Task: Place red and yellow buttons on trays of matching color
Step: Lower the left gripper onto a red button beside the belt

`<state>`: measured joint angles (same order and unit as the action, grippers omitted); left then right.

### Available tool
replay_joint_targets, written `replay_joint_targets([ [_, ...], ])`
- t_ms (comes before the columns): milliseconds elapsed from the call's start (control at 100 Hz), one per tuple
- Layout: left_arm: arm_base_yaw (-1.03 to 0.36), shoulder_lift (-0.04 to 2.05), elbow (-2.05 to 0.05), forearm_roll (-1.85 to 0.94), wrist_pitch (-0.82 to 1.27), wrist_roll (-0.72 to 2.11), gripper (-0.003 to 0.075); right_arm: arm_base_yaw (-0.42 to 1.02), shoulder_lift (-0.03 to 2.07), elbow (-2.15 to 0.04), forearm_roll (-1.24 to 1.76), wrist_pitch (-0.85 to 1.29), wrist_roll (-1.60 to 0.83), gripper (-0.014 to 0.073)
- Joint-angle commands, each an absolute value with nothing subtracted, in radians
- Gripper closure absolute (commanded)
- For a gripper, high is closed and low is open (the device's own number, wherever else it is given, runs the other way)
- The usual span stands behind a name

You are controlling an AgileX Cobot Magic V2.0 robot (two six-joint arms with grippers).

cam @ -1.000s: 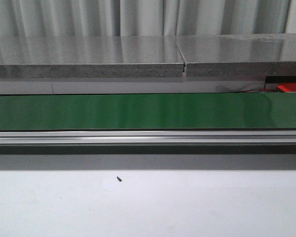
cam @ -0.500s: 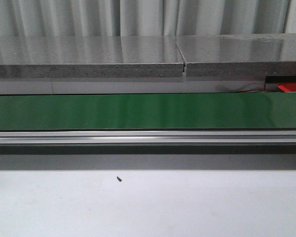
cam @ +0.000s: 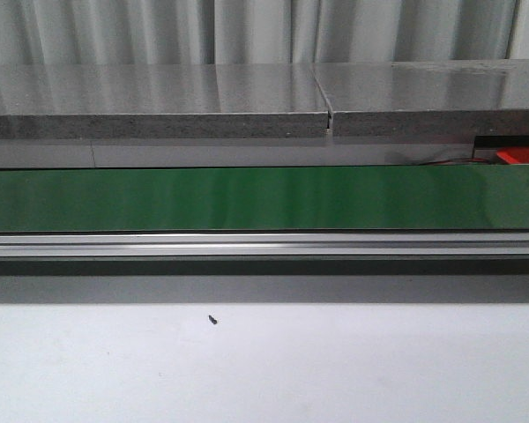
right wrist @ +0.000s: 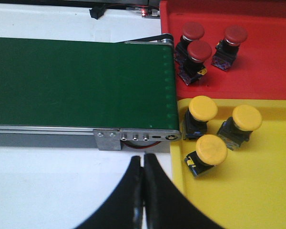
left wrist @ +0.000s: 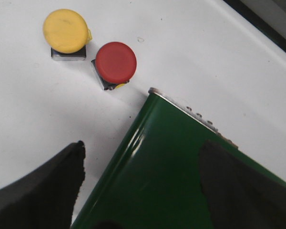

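Left tool point(left wrist: 140, 186) part open, empty, above belt point(left wrist: 167, 167) end; yellow button point(left wrist: 66, 31) and red button point(left wrist: 115, 63) waiting on table point(left wrist: 28, 119). Right tool point(right wrist: 143, 167) closed, empty, beside yellow tray point(right wrist: 257, 200) and red tray point(right wrist: 271, 67), each already holding three.

Level front view along the green conveyor belt point(cam: 247, 199); both wrist views overhead, probably at opposite belt ends.
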<state>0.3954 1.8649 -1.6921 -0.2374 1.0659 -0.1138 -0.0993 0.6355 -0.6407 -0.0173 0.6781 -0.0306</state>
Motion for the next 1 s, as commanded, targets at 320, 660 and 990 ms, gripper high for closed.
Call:
replay_joint_targets([
  [320, 0.399, 2.113, -2.045, -0.23, 1.202, -0.284, 0.0228, -0.1, 0.631, -0.667, -0.023, 0.62, -0.041, 0.0661],
  [660, 0.399, 2.216, -2.1, -0.186, 1.198, -0.308, 0.0228, -0.1, 0.631, -0.667, -0.023, 0.62, -0.041, 0.0661],
  [990, 0.399, 2.249, -2.1, -0.202, 1.102, -0.333, 0.0246, -0.1, 0.631, -0.667, -0.023, 0.62, -0.041, 0.0661],
])
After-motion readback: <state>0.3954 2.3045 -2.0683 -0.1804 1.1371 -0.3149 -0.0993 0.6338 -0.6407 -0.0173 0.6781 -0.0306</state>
